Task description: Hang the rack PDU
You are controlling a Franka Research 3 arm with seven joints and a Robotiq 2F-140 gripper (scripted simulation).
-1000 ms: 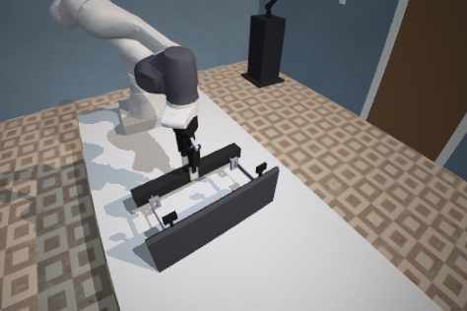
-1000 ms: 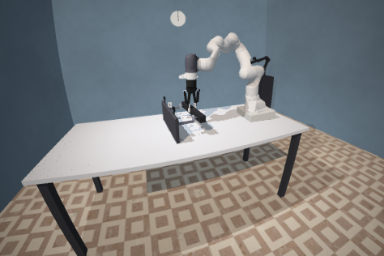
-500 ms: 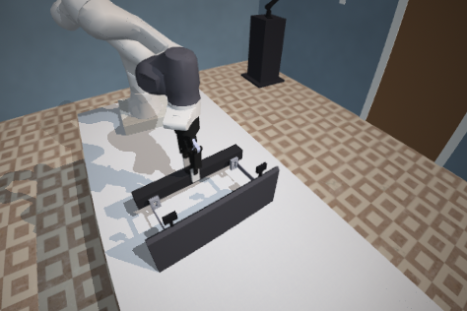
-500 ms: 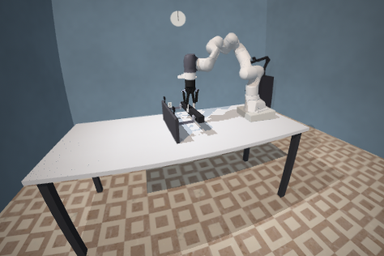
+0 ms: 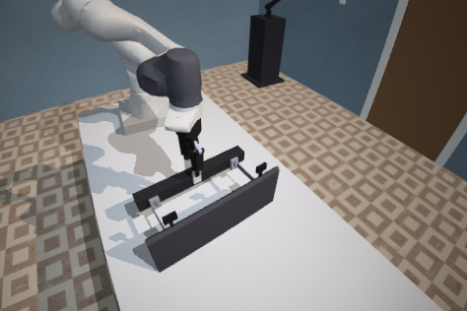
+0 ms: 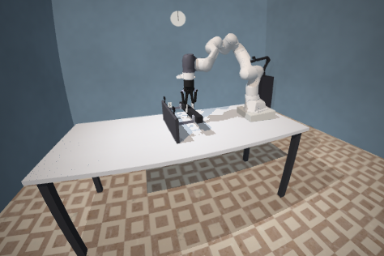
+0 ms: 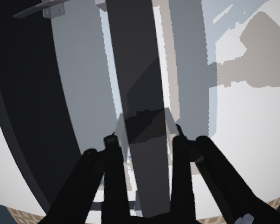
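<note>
The rack PDU (image 5: 189, 175) is a long black bar. It lies low over the white table, just behind the upright dark panel (image 5: 214, 217). My gripper (image 5: 196, 168) comes straight down on the bar's middle and is shut on it. In the wrist view the PDU (image 7: 139, 91) runs between my two fingers. Two small light keyhole plates (image 5: 261, 167) (image 5: 169, 217) stand at the ends of the panel's rods. Thin rods run from the panel toward the bar. In the exterior view the PDU (image 6: 194, 113) sits beside the panel (image 6: 171, 121).
The arm's base (image 5: 135, 116) stands at the table's far end. A black pedestal with a camera arm (image 5: 266, 47) stands on the floor beyond the table. A brown door (image 5: 424, 50) is at the right.
</note>
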